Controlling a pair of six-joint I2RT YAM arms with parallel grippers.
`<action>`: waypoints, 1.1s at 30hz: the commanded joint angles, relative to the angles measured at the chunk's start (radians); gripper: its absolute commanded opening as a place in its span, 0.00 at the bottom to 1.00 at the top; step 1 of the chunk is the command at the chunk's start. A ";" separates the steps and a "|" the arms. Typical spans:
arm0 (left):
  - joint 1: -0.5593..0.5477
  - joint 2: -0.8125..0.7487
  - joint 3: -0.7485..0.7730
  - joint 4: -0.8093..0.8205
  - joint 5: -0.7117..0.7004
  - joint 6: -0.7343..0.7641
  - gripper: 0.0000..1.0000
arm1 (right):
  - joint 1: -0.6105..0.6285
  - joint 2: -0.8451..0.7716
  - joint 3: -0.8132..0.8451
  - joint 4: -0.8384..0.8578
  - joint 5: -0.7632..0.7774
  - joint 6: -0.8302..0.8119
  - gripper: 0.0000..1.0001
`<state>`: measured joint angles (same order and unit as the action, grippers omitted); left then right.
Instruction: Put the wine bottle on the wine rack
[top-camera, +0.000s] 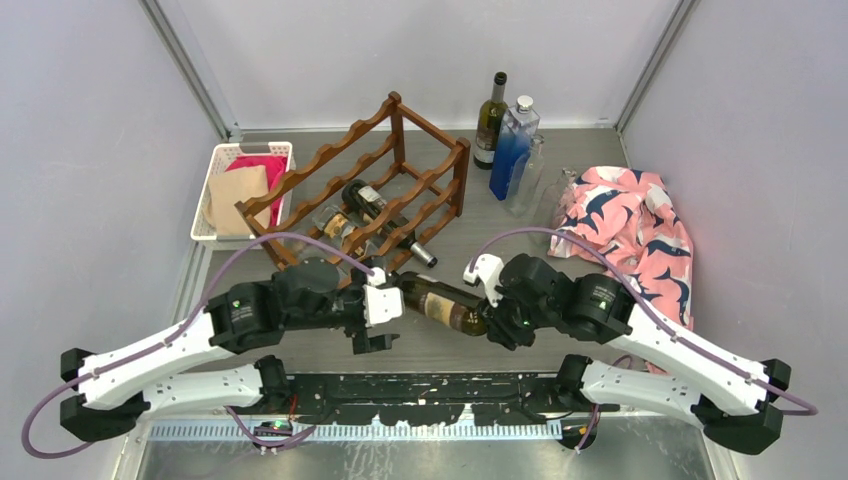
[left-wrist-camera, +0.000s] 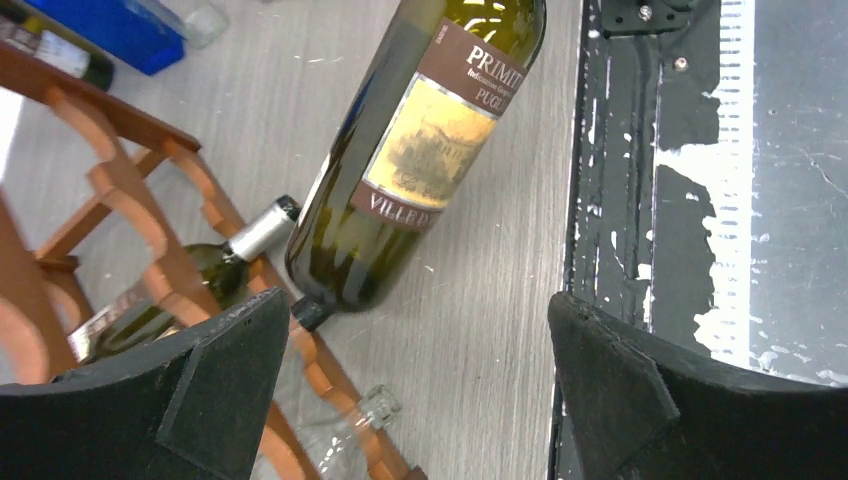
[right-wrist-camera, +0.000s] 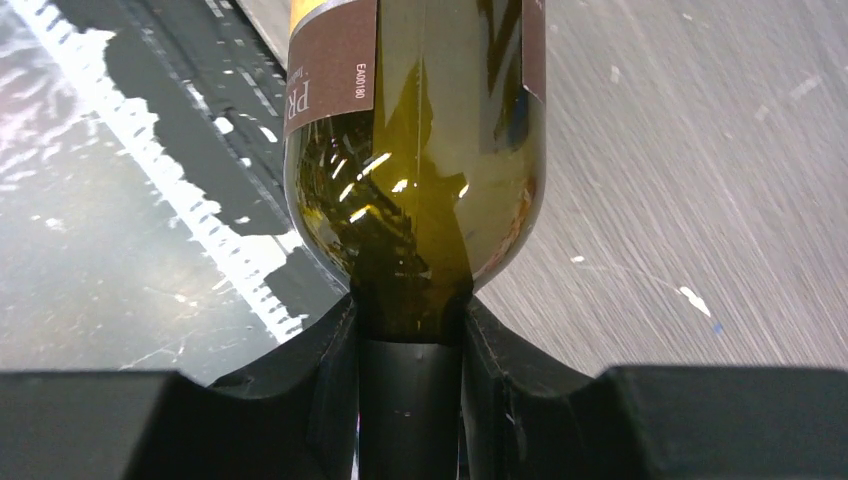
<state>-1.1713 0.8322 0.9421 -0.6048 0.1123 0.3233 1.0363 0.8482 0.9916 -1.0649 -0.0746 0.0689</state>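
Currently, bottles in wine rack

Left gripper spread wide at the bottom edge; the wine bottle slants over the grey table, base close to the rack, which cradles another bottle

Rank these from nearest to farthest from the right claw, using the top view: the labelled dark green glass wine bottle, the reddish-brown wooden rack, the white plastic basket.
1. Dark green glass wine bottle: gripped in the right claw, front centre.
2. Reddish-brown wooden rack: behind, centre-left.
3. White plastic basket: far left.
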 joint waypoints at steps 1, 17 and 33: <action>-0.002 -0.019 0.126 -0.088 -0.060 -0.043 1.00 | -0.029 -0.073 0.112 0.041 0.140 0.029 0.01; 0.160 0.183 0.483 -0.076 -0.204 -0.079 1.00 | -0.321 -0.006 0.088 0.100 0.189 0.029 0.01; 0.387 0.153 0.326 0.149 -0.212 -0.152 0.99 | -0.431 0.133 0.011 0.307 0.052 0.034 0.01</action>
<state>-0.8051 1.0252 1.3128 -0.5697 -0.0765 0.1818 0.6315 1.0000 0.9783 -0.9417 0.0177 0.1047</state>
